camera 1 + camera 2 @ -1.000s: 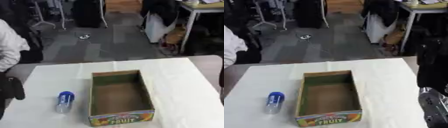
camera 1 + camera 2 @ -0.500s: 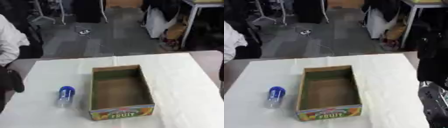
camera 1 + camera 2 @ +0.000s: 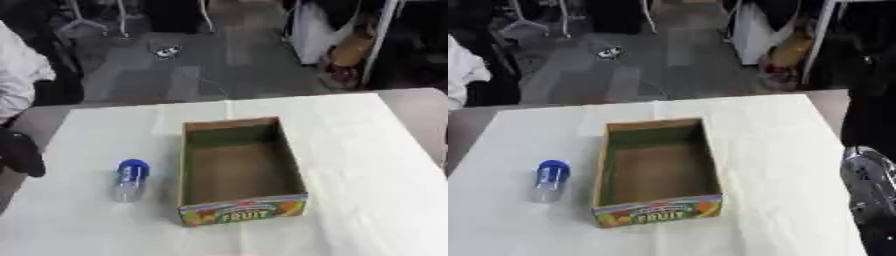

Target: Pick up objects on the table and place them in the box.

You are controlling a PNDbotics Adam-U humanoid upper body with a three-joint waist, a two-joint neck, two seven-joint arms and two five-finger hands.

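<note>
An open cardboard box [image 3: 187, 165] with a "FRUIT" print on its near wall stands mid-table, with nothing inside it. To its left a clear bottle with a blue cap [image 3: 129, 179] lies on its side, cap toward the far edge. A black shape that I take for my left hand [image 3: 19, 152] shows at the left edge, apart from the bottle. My right arm comes down the right edge, and its black and silver end, my right hand [image 3: 870, 177], sits well right of the box. Neither hand holds anything that I can see.
A white cloth [image 3: 367, 165] covers the table, with bare brown tabletop [image 3: 420, 107] showing at the far right corner. Past the far edge lies grey floor with chair legs and bags.
The whole picture has shifted, so the camera has moved. The box and the bottle keep their places relative to each other.
</note>
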